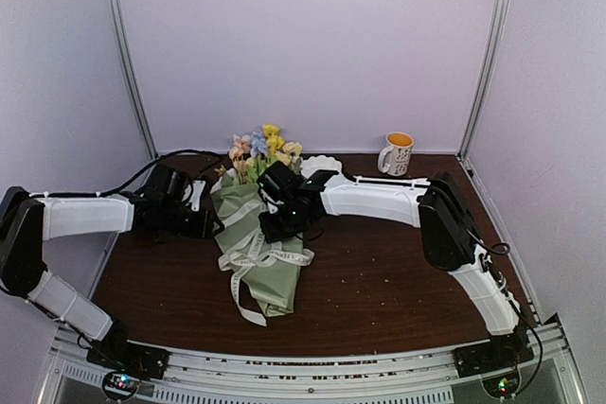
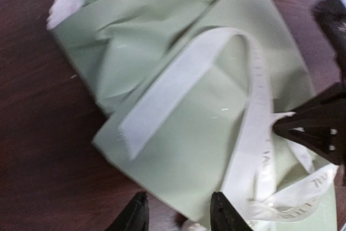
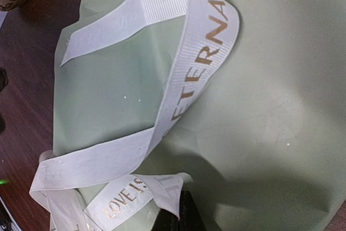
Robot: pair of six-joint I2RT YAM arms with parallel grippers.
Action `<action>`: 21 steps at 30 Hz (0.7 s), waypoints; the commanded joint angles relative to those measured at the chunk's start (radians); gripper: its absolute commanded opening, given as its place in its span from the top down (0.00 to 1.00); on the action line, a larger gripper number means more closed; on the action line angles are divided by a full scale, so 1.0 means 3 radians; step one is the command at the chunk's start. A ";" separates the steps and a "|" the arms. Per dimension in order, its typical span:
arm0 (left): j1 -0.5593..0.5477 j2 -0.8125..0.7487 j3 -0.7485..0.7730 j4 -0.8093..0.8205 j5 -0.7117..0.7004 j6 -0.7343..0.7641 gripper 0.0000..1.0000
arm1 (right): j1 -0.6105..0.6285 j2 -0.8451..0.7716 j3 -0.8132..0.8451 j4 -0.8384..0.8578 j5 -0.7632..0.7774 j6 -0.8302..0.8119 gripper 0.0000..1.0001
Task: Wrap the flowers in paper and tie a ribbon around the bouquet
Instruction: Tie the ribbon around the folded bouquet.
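The bow looks tied; L end effector (image 2: 178,216) moves w/ fingers apart, nothing between them, just beside bouquet (image 1: 239,217). It lies mid-bench (image 1: 379,276), blossoms (image 1: 263,144) toward far side. Cream ribbon (image 2: 254,133) loops across the cone, tails loose. R end effector (image 3: 184,215) is closed on the ribbon, away from the knot.

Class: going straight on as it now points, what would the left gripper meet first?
Likely the sage-green paper, just ahead of its fingers; the ribbon loop lies beyond.
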 commanded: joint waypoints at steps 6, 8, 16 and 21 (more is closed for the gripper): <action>-0.0331 0.0683 0.0668 -0.0015 0.0278 0.0393 0.58 | -0.0011 0.0000 -0.0036 0.0081 -0.0029 0.0096 1.00; -0.0328 0.0807 0.0842 0.0082 0.0434 0.0415 0.51 | -0.0013 -0.0005 -0.0051 0.0121 -0.0059 0.0123 1.00; -0.0325 0.1254 0.1109 0.0541 0.0672 0.0015 0.43 | -0.0013 -0.0055 -0.0182 0.0168 -0.0061 0.0159 1.00; -0.0330 0.1552 0.1383 0.0387 0.0641 -0.0005 0.49 | -0.0010 -0.0066 -0.0193 0.0182 -0.0077 0.0169 1.00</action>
